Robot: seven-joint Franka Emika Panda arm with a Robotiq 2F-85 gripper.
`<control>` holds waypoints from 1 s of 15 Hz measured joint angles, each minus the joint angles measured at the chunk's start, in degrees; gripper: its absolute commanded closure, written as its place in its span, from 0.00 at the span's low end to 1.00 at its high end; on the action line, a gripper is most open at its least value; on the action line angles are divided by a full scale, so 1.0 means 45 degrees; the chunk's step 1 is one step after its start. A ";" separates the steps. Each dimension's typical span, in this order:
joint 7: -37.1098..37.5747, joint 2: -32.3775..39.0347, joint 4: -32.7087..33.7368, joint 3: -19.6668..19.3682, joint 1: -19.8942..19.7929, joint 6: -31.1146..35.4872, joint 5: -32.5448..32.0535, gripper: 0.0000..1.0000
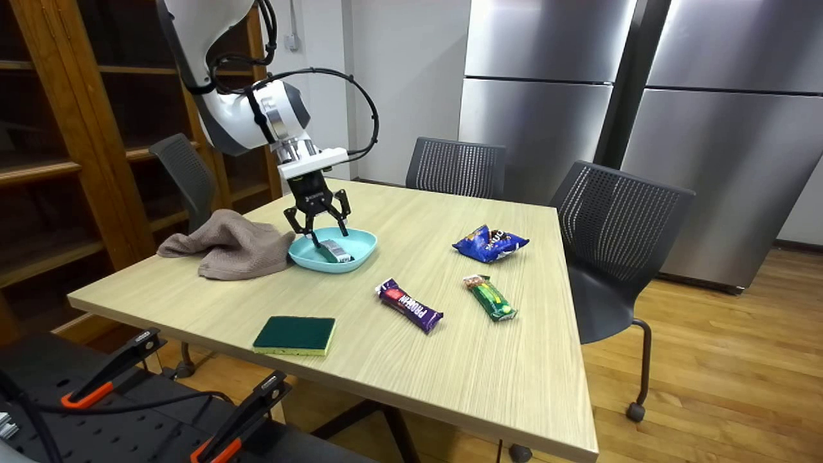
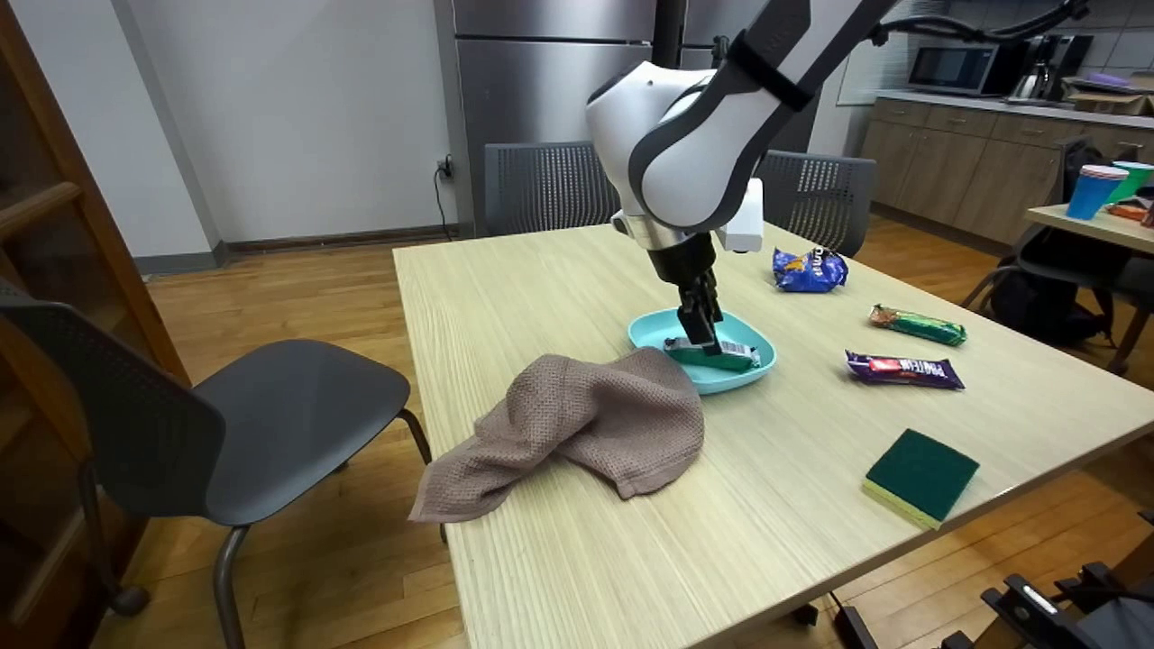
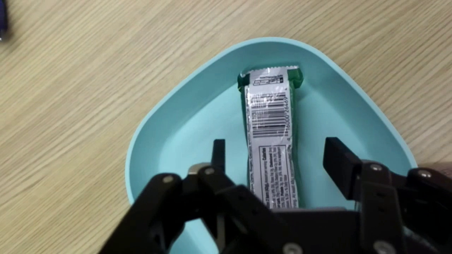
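In an exterior view, a wooden cabinet (image 1: 51,77) stands far to the left of a turquoise plate (image 1: 361,245), which sits on a pale wood table (image 1: 418,222). A dark grey chair (image 1: 183,177) is behind the plate and to its left. Just left of the plate lies a rumpled brown towel (image 1: 241,244), its edge meeting the plate's rim in the picture; whether the two touch is hard to tell. A sponge (image 1: 294,333), dark green on top and yellow underneath, lies nearer the viewer than the plate and slightly to its left, close to the table's edge.

Over the plate, a white robot arm (image 1: 235,116) reaches down, its black gripper (image 1: 330,236) pointing into the dish. The two fingers (image 3: 337,158) are spread apart, one on each side of a green-wrapped snack bar (image 3: 271,141) lying in the plate with its barcode facing up. In the wrist view, turquoise shows between the bar and each fingertip; the bar's lower end is hidden behind the gripper.

To the right of the plate and nearer the viewer is a purple bar (image 1: 409,305) marked "PROTEIN". Behind the plate and to its right is a perforated chair (image 1: 456,167). Well to the plate's right lie a crumpled blue packet (image 1: 490,244) and a green-and-brown bar (image 1: 492,299), the latter nearer the viewer than the plate. Farthest right of the plate are another chair (image 1: 624,225) and steel refrigerators (image 1: 540,109).
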 measured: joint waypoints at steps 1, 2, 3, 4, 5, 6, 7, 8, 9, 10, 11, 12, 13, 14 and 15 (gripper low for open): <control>0.0013 -0.0064 -0.0002 0.0000 0.0057 -0.0153 0.0000 0.00; 0.0023 -0.0144 -0.0014 0.0000 0.0093 -0.0249 0.0000 0.00; 0.0039 -0.0257 -0.0043 0.0000 0.0120 -0.0322 0.0000 0.00; 0.0046 -0.0405 -0.0112 0.0001 0.0131 -0.0365 0.0000 0.00; 0.0046 -0.0599 -0.0230 0.0001 0.0125 -0.0372 0.0002 0.00; 0.0039 -0.0841 -0.0399 0.0013 0.0094 -0.0365 0.0026 0.00; 0.0035 -0.1126 -0.0633 0.0025 0.0033 -0.0295 0.0065 0.00; 0.0035 -0.1468 -0.0948 0.0028 -0.0054 -0.0119 0.0113 0.00; 0.0035 -0.1878 -0.1349 0.0033 -0.0188 0.0155 0.0215 0.00; 0.0031 -0.2253 -0.1742 0.0040 -0.0345 0.0455 0.0385 0.00; 0.0027 -0.2639 -0.2172 0.0043 -0.0526 0.0798 0.0583 0.00; 0.0027 -0.3017 -0.2615 0.0041 -0.0715 0.1142 0.0777 0.00; 0.0027 -0.3369 -0.3047 0.0034 -0.0894 0.1467 0.0954 0.00; 0.0027 -0.3709 -0.3494 0.0001 -0.1059 0.1784 0.1038 0.00; 0.0025 -0.4025 -0.3951 -0.0059 -0.1200 0.2091 0.1052 0.00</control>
